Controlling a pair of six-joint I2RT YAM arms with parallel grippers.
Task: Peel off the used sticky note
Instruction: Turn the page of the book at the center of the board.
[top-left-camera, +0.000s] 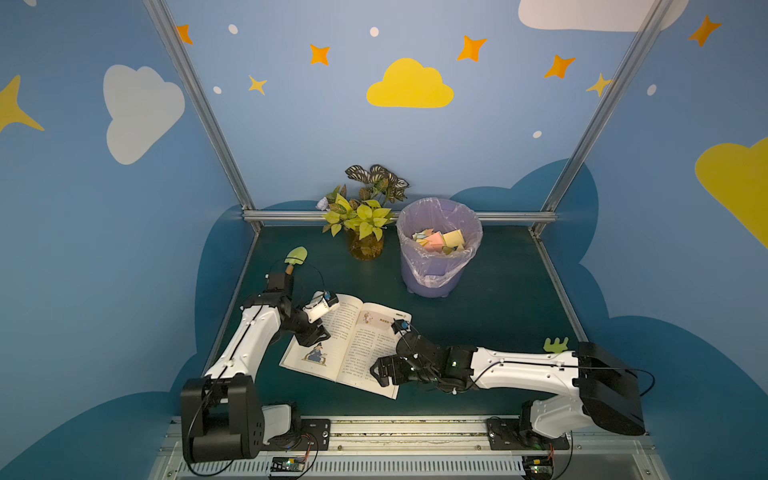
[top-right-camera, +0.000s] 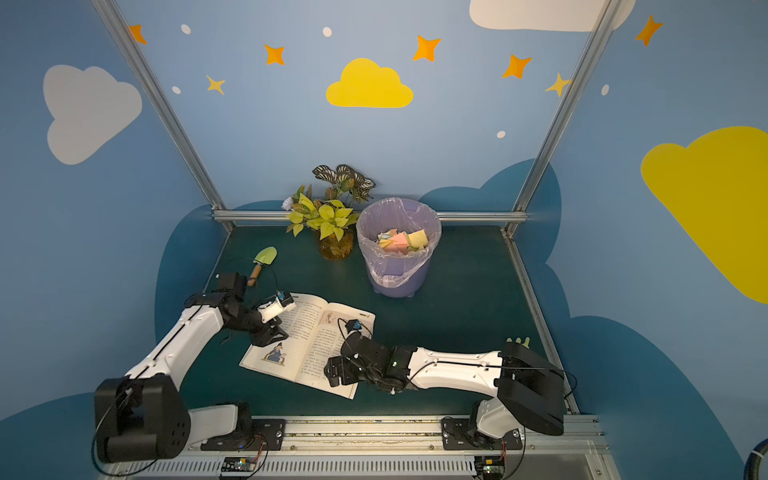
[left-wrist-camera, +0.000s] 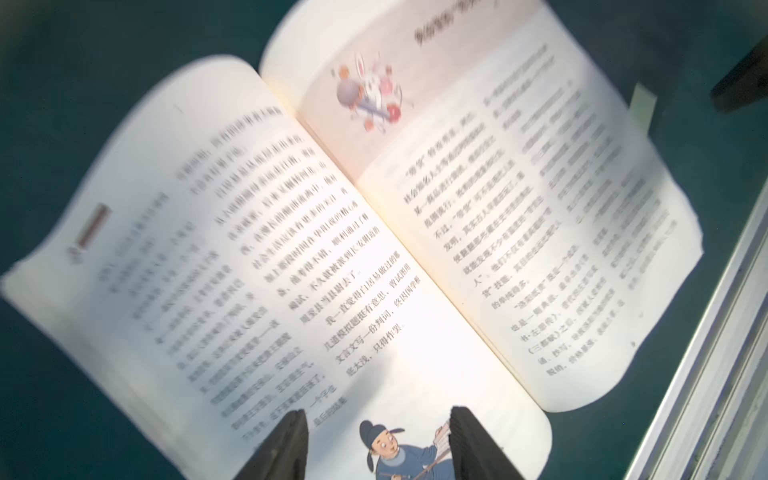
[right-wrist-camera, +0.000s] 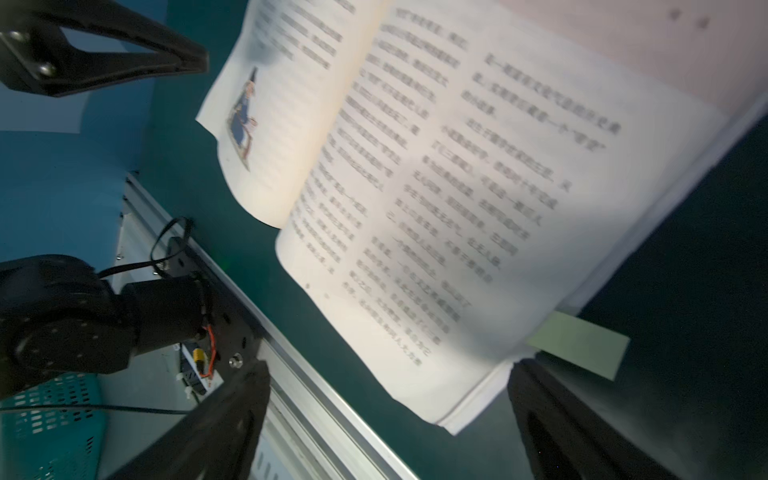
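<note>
- Jaws of the left gripper (left-wrist-camera: 378, 446) stand partly apart with only the page beneath them. They straddle the drawing of a man in blue on the left page. Whether the fingers touch the paper cannot be told.
- Jaws of the right gripper (right-wrist-camera: 386, 424) stand wide and hold nothing, with the near corner of the right page lying in their gap.
- One green sticky note (right-wrist-camera: 578, 345) pokes out from under the right page's outer edge, just outside one right finger. From the left jaws it lies across the whole spread (left-wrist-camera: 642, 104).
- One open storybook (top-left-camera: 353, 345) lies flat on the dark green table (top-left-camera: 498, 299), under both grippers.
- In both top views the right arm's wrist covers most of that page edge.
- One garden trowel (top-left-camera: 296, 256) lies beyond the left jaws, behind that arm's wrist.
- One green hand rake (top-left-camera: 555, 345) peeks out behind the right forearm, well back from the right jaws.
- One potted plant (top-left-camera: 361, 216) stands far beyond both jaws.
- One lilac waste bin (top-left-camera: 436, 270) with a clear liner stands just beside the plant. It holds several paper notes (top-left-camera: 440, 240), pink, yellow, green and blue.
</note>
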